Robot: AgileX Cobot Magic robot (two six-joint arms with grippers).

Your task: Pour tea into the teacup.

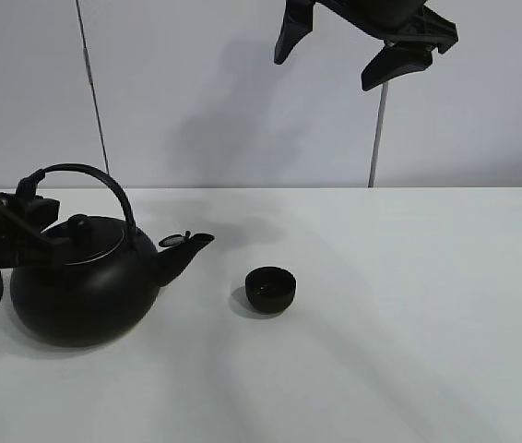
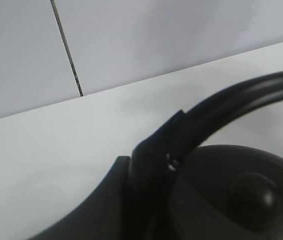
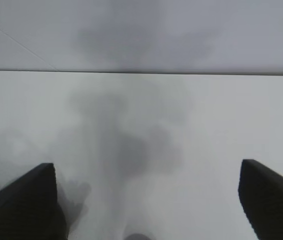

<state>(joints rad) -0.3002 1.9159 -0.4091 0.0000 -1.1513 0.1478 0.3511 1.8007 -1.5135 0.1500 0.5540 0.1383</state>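
The big black round kettle (image 1: 81, 291) stands on the white table (image 1: 409, 323) at the left, with its spout (image 1: 187, 251) pointing right toward the teacup (image 1: 269, 288). The teacup is small, matte black and handleless, and stands upright a short way from the spout. My left gripper (image 1: 35, 208) is shut on the left end of the kettle's arched handle (image 1: 95, 175). The left wrist view shows a dark finger (image 2: 106, 210) against that handle (image 2: 231, 100) above the lid knob (image 2: 254, 192). My right gripper (image 1: 349, 46) is open and empty, high above the table behind the teacup; it also shows in the right wrist view (image 3: 146, 165).
A pale wall (image 1: 196, 92) with thin vertical seams rises behind the table's back edge. A thin grey pole (image 1: 376, 138) stands at the back below the right gripper. The table's bare white top stretches to the right of the teacup.
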